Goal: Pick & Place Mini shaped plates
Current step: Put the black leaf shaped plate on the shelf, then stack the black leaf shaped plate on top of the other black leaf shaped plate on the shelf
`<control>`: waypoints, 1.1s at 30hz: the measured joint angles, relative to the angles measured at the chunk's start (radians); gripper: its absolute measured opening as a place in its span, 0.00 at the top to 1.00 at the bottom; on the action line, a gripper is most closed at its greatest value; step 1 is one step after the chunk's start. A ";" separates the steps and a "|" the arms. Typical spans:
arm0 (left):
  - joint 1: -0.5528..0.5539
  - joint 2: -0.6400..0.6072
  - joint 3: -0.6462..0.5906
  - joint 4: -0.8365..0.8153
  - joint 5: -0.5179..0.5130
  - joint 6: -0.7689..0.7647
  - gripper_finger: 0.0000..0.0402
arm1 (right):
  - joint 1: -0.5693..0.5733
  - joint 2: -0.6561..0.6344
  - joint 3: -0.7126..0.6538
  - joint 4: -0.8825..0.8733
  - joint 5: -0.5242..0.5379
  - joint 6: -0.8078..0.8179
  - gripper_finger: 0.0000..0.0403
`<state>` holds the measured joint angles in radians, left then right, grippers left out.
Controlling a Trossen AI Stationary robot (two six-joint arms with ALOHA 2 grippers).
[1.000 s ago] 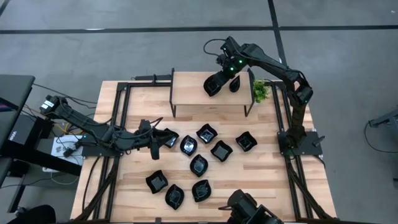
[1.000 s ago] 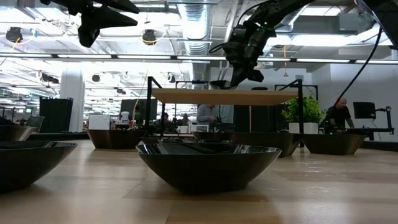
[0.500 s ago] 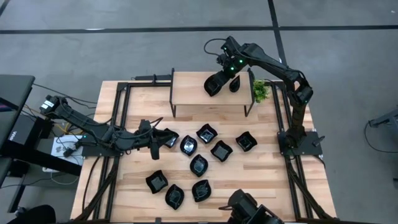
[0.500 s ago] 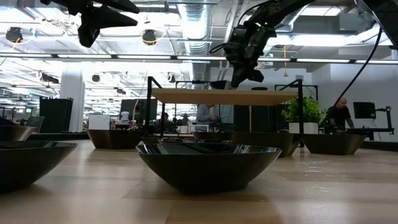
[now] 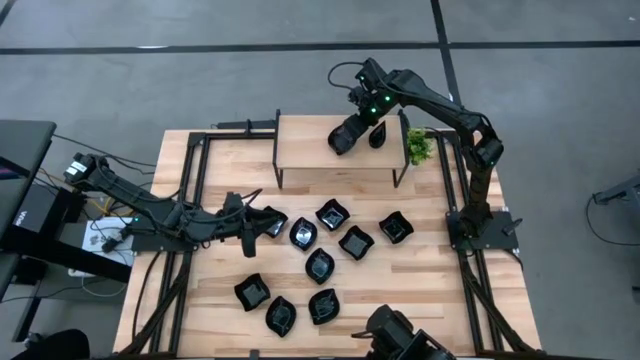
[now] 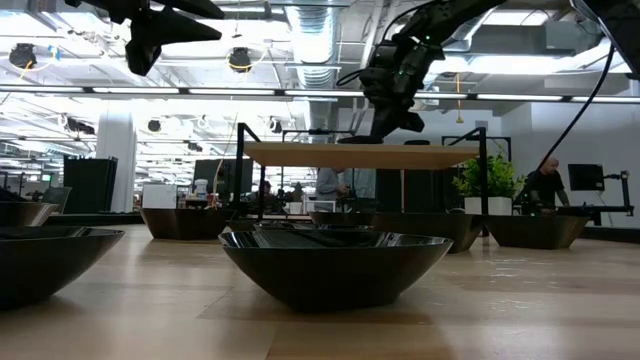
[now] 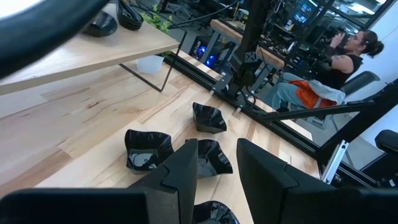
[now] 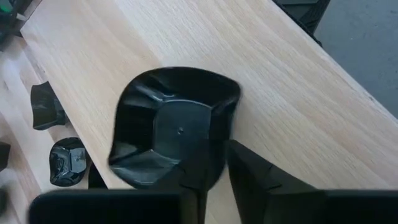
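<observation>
Glossy black mini shaped plates (image 5: 321, 265) lie scattered upright on the tabletop.

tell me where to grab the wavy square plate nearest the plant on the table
Take the wavy square plate by its raised rim, probably at a straight side between corners, coming from above with one of the fingers inside the bowl and one outside. It sits upright and apart from its neighbours, near the right arm, so the thin rim is the graspable part.

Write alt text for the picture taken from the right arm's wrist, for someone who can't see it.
The right gripper opens around the rim of a glossy black wavy-edged square plate resting on a light wooden shelf. Past the shelf's edge, several more small black plates sit on the table below.
</observation>
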<state>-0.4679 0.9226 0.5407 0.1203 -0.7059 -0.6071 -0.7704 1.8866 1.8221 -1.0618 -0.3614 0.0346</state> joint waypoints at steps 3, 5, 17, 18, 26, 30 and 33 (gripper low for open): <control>0.000 0.000 0.000 0.000 0.000 0.000 0.72 | 0.001 0.000 0.000 0.001 0.005 -0.009 0.80; 0.000 0.000 0.000 0.000 0.000 0.000 0.72 | 0.000 0.000 0.000 0.005 0.011 -0.013 0.77; 0.000 0.000 0.000 0.000 0.001 0.000 0.72 | 0.052 -0.078 0.175 -0.291 -0.079 -0.065 0.74; 0.000 0.000 0.000 0.000 0.001 0.000 0.72 | 0.076 -0.106 0.171 -0.309 -0.083 -0.074 0.74; 0.000 0.000 0.000 0.001 0.001 0.000 0.72 | 0.328 -0.360 -0.002 -0.302 -0.079 -0.006 0.75; 0.000 0.000 0.000 0.002 0.001 0.000 0.72 | 0.485 -0.480 -0.175 -0.179 -0.044 0.064 0.75; 0.000 0.000 0.000 0.008 0.001 0.000 0.72 | 0.585 -0.552 -0.313 -0.048 -0.013 0.136 0.75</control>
<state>-0.4679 0.9226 0.5407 0.1285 -0.7052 -0.6071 -0.1850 1.3347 1.5090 -1.1103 -0.3743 0.1711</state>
